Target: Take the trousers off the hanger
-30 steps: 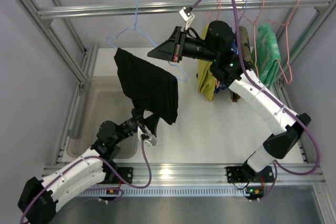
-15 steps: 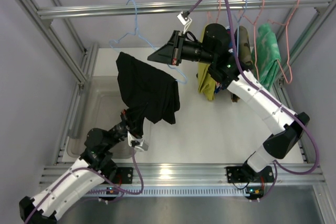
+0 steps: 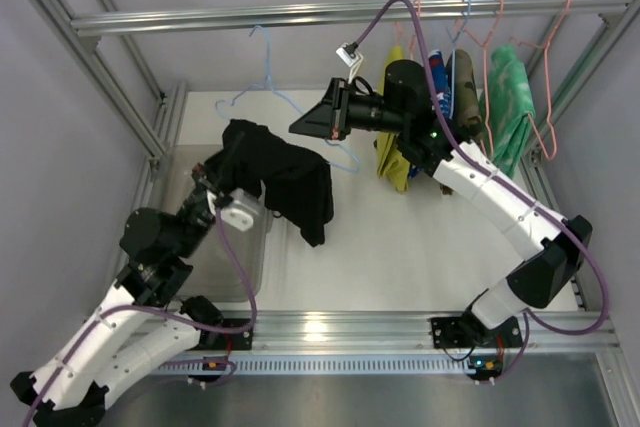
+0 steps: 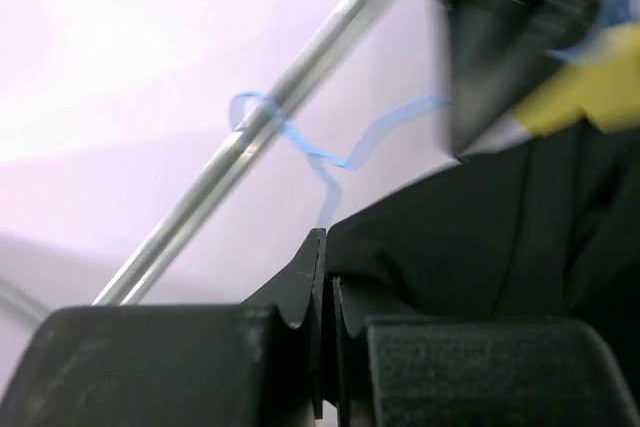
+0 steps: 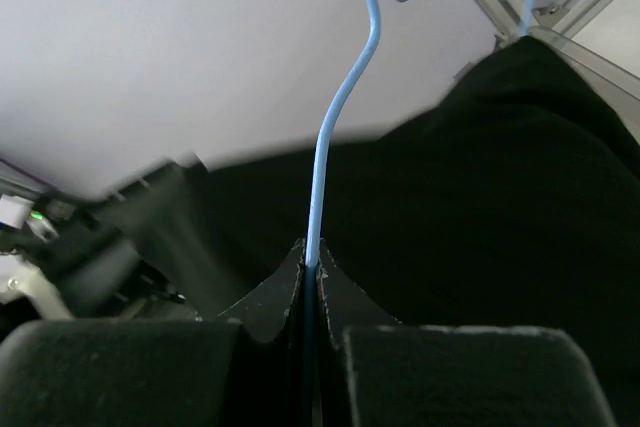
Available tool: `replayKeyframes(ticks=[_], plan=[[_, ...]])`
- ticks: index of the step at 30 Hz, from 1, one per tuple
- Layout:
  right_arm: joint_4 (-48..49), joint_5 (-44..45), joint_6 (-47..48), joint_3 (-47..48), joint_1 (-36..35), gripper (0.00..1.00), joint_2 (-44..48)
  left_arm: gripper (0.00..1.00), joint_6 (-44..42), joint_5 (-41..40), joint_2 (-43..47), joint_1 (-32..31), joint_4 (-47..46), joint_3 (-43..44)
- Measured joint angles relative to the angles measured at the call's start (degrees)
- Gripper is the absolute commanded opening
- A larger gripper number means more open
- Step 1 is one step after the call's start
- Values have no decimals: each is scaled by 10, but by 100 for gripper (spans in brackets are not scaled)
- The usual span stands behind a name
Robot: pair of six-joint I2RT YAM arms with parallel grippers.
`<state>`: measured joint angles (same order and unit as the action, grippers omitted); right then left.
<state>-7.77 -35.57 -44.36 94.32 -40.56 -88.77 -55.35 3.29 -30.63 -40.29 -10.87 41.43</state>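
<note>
The black trousers (image 3: 285, 182) hang bunched over a light blue wire hanger (image 3: 262, 97) below the rail. My left gripper (image 3: 228, 150) reaches up to their upper left edge and is shut on a fold of the black cloth (image 4: 470, 237); the jaws (image 4: 325, 247) stand pressed together. My right gripper (image 3: 297, 127) is shut on the hanger's blue wire (image 5: 330, 147), which runs up out of the closed jaws (image 5: 312, 255), with the black trousers (image 5: 500, 207) behind it. Yellow trousers (image 3: 395, 159) hang on the rail further right, behind the right arm.
A clear plastic bin (image 3: 185, 182) stands at the table's left, under the left arm. Several pink and blue hangers with a green garment (image 3: 512, 97) and others crowd the rail (image 3: 200, 19) at the right. Metal frame posts (image 3: 110, 67) flank the table.
My left gripper shut on the trousers' lower part and swung it up toward their upper left edge. The black trousers have bunched up and shifted left. The right gripper kept its hold on the hanger.
</note>
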Motion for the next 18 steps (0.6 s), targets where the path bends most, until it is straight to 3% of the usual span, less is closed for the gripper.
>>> replayKeyframes(ticks=[4, 11, 18], plan=[[-2, 1, 10, -20, 0, 0, 20, 0, 84, -89, -89, 0, 19, 155], [0, 11, 26, -50, 1, 0, 49, 0, 176, -168, -177, 0, 61, 349], [-8, 27, 64, -110, 1, 0, 64, 0, 166, -210, -214, 0, 43, 431]])
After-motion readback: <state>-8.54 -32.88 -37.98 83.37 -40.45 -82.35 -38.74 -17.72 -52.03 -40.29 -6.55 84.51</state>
